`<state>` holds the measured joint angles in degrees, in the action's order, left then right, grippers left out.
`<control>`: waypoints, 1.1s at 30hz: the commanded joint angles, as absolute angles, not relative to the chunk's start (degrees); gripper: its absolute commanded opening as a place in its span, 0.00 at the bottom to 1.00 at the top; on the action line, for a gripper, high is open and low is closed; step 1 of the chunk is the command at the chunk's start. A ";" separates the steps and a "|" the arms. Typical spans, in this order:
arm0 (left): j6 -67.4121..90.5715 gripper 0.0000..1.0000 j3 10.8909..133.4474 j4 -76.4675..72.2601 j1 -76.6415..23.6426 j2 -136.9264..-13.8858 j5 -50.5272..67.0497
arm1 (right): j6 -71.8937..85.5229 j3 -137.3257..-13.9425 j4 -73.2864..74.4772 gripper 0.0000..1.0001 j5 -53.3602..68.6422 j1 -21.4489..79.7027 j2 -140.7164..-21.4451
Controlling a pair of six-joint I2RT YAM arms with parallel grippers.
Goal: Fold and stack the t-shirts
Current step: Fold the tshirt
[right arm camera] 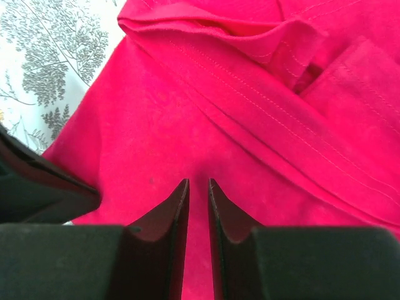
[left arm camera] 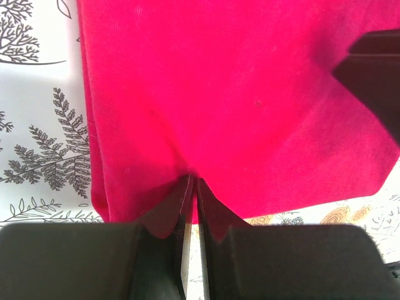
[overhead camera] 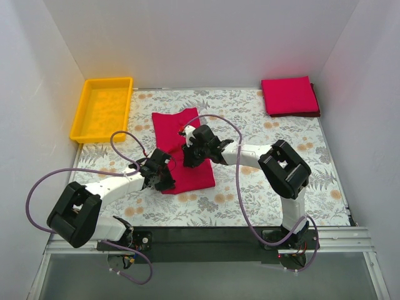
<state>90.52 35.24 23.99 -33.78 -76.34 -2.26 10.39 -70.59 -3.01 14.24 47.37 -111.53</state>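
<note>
Crimson t-shirt (overhead camera: 177, 128), long axis far-to-near; left gripper (left arm camera: 192, 187) resting shut by near edge, right gripper (right arm camera: 195, 187) empty over the middle.

A red t-shirt (overhead camera: 172, 128), folded into a long strip, lies mid-table. The left gripper (overhead camera: 164, 181) sits at its near left edge and the right gripper (overhead camera: 190, 156) over its middle. Folded shirts (overhead camera: 289, 95) rest far right, and a yellow tray (overhead camera: 107, 80) far left.

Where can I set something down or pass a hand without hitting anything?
Bare table between the spread t-shirt and the folded stack, and the right side in front of that stack. Narrower strip between the yellow tray and the t-shirt. Crowded: the centre, where the left gripper and right gripper are at the t-shirt.
</note>
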 commanded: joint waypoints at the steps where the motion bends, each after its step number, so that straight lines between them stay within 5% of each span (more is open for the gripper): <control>1: 90.79 0.06 34.28 26.81 -34.01 -74.79 -1.06 | 10.64 -71.19 -7.38 0.23 12.05 47.72 -112.76; 24: 91.14 0.06 30.67 28.65 -34.10 -70.23 -0.09 | 2.46 -94.38 -7.38 0.25 -2.21 41.76 -126.65; 29: 91.84 0.17 31.98 28.74 -34.10 -68.91 1.58 | 4.13 -97.56 -5.72 0.26 2.89 38.59 -124.30; 33: 92.28 0.26 36.90 31.54 -33.93 -66.45 -2.17 | 8.33 -87.15 -5.63 0.29 11.92 36.39 -116.65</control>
<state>91.83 32.47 27.92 -33.89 -69.49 -0.05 5.17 -92.77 -4.93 4.34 36.95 -124.38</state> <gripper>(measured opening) 0.237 0.279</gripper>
